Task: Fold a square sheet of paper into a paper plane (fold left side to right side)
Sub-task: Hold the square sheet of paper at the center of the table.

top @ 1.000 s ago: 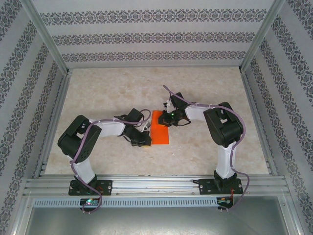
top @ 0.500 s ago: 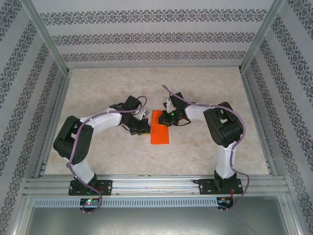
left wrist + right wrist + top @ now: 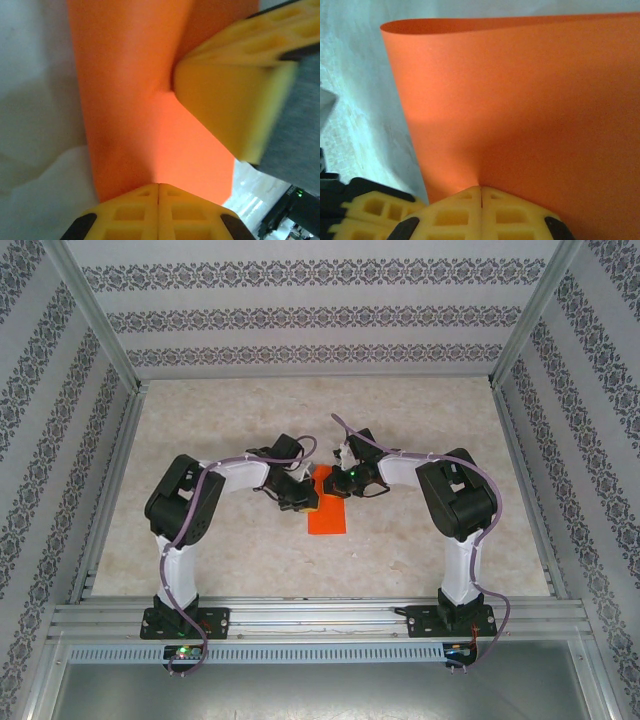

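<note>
The pale table [image 3: 220, 420] carries the square sheet of paper [image 3: 327, 515] at its middle, already doubled left over right into a narrow strip whose left bend looks rounded, not yet sharp. The step in hand seems to be creasing, so the next move calls for firm pressure run along that bend. The right gripper [image 3: 342, 478], jaws together, pins the far end. The left gripper [image 3: 300, 496], jaws also together, presses the left edge, having moved from the near end toward the far end since a second ago.
</note>
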